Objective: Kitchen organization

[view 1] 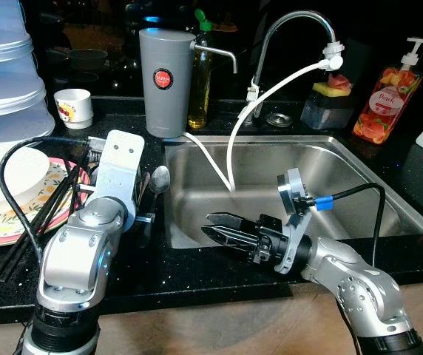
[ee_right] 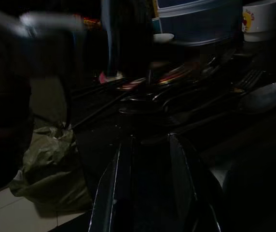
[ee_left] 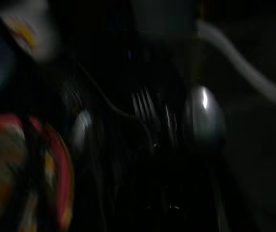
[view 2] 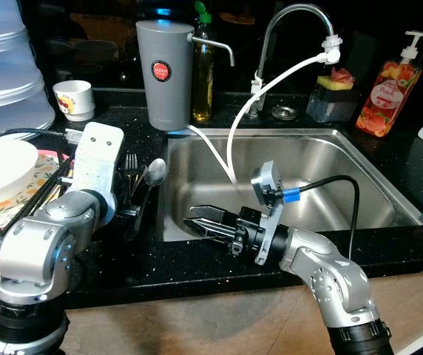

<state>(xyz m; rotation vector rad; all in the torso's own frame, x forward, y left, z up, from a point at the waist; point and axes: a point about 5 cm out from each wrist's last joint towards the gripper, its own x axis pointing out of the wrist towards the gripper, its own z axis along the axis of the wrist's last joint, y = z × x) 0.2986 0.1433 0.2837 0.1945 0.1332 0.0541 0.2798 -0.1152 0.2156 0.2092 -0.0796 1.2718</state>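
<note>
Two slightly parted, empty fingers of the right gripper point from the sink toward the spoon beyond its rim.

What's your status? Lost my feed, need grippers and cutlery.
Right gripper open, empty, above sink's front rim, pointing at the counter edge. Left gripper over cutlery, fingers unseen. Spoon and fork on counter by sink. White hose hangs into basin.
</note>
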